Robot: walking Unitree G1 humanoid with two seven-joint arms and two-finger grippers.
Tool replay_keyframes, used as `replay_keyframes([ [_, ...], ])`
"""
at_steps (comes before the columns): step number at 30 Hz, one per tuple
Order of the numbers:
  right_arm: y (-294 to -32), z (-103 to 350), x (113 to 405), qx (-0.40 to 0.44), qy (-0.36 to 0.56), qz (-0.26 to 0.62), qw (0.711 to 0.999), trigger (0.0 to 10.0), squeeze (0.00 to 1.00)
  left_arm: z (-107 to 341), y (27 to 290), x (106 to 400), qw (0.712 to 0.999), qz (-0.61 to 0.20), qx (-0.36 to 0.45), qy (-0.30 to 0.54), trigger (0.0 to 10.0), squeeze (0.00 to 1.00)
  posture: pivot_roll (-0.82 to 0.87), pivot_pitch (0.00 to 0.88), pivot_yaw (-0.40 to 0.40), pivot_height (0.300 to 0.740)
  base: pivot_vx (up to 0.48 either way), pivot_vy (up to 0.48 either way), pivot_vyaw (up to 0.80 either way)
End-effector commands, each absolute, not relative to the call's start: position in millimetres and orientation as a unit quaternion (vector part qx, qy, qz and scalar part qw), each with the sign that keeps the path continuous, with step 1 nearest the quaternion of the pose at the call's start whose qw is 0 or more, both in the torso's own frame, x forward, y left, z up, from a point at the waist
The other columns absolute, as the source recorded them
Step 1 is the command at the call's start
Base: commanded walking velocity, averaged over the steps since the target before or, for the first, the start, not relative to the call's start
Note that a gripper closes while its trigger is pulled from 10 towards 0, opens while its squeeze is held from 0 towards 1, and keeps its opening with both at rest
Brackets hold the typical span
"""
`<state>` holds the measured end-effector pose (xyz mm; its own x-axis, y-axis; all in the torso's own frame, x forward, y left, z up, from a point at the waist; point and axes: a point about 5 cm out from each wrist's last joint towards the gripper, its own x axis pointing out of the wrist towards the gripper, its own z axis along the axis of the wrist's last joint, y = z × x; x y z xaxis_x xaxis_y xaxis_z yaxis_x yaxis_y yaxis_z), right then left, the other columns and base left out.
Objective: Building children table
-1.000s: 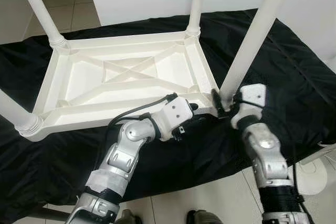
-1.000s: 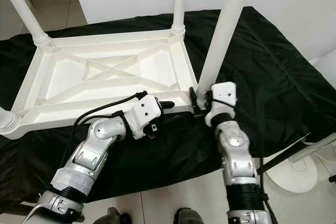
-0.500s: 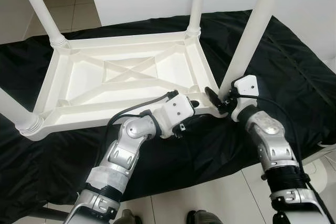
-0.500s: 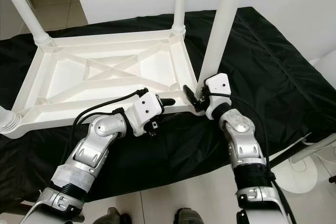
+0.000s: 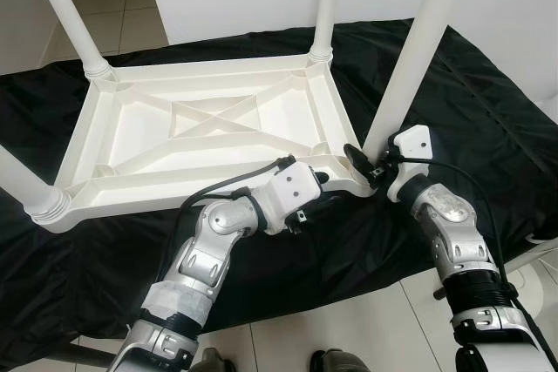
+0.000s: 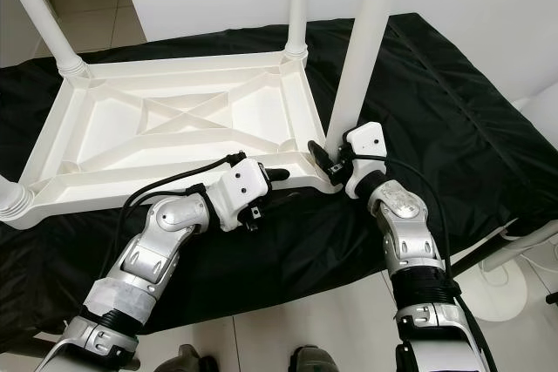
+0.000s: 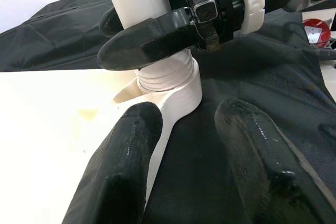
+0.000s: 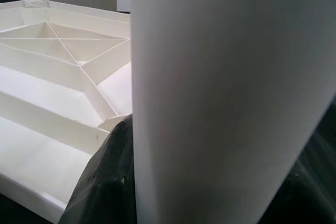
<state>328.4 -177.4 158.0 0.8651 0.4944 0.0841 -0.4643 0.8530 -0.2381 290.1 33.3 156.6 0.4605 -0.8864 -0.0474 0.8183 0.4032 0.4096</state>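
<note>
Risk: right gripper (image 5: 364, 163) jaws clamped on leg (image 5: 410, 67) low at socket could tip it w/ any twist; left gripper (image 5: 324, 179) jaws apart astride tabletop (image 5: 131, 158) rim, not bracing.

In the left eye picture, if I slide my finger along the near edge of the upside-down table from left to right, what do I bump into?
Near left table leg → left claw → right claw gripping the near right table leg, all along the near edge of the white tabletop.
</note>
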Motion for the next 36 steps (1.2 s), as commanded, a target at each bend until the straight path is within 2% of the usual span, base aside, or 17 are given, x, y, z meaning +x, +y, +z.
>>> replay_keyframes([
  [1, -167.4, 150.8, 325.8, -0.107, -0.057, 0.241, 0.963, 10.0, 0.00, 160.4, 36.5, 294.6, 0.860, -0.461, 0.195, -0.102, 10.0, 0.00, -0.11, 0.072, 0.050, 0.740, 0.000, 0.000, 0.00],
  [9, -158.8, 145.6, 323.6, -0.094, -0.063, 0.180, 0.977, 10.0, 0.00, 159.8, 35.4, 294.3, 0.858, -0.463, 0.196, -0.102, 10.0, 0.00, -0.12, 0.074, 0.051, 0.740, 0.000, 0.000, 0.00],
  [12, -149.0, 141.8, 319.2, -0.059, -0.064, 0.101, 0.991, 10.0, 0.00, 159.6, 35.5, 294.4, 0.859, -0.462, 0.195, -0.102, 10.0, 0.00, -0.12, 0.073, 0.051, 0.740, 0.000, 0.000, 0.00],
  [13, -149.0, 141.8, 319.2, -0.059, -0.064, 0.101, 0.991, 10.0, 0.00, 159.6, 35.5, 294.4, 0.859, -0.462, 0.195, -0.102, 10.0, 0.00, -0.12, 0.073, 0.051, 0.740, 0.000, 0.000, 0.00],
  [17, -139.4, 143.1, 313.2, -0.032, -0.061, -0.006, 0.998, 10.0, 0.00, 160.8, 35.7, 295.5, 0.860, -0.461, 0.194, -0.104, 10.0, 0.00, -0.12, 0.064, 0.048, 0.740, 0.000, 0.000, 0.00],
  [22, -127.9, 144.1, 308.1, -0.015, -0.055, -0.045, 0.997, 10.0, 0.00, 161.4, 34.6, 295.9, 0.860, -0.460, 0.193, -0.106, 10.0, 0.00, -0.13, 0.060, 0.046, 0.740, 0.000, 0.000, 0.00],
  [30, -124.2, 151.9, 310.0, 0.001, -0.071, -0.025, 0.997, 10.0, 0.00, 161.9, 32.0, 296.1, 0.858, -0.463, 0.193, -0.109, 10.0, 0.00, -0.13, 0.051, 0.046, 0.740, 0.000, 0.000, 0.00],
  [31, -124.1, 152.8, 308.7, 0.008, -0.073, -0.015, 0.997, 10.0, 1.00, 162.5, 31.7, 296.5, 0.858, -0.463, 0.194, -0.110, 10.0, 0.00, -0.13, 0.048, 0.046, 0.740, 0.000, 0.000, 0.00],
  [36, -124.1, 154.4, 306.7, 0.010, -0.079, 0.004, 0.997, 10.0, 1.00, 163.1, 31.8, 296.9, 0.858, -0.462, 0.193, -0.111, 10.0, 0.00, -0.13, 0.047, 0.045, 0.740, 0.000, 0.000, 0.00],
])
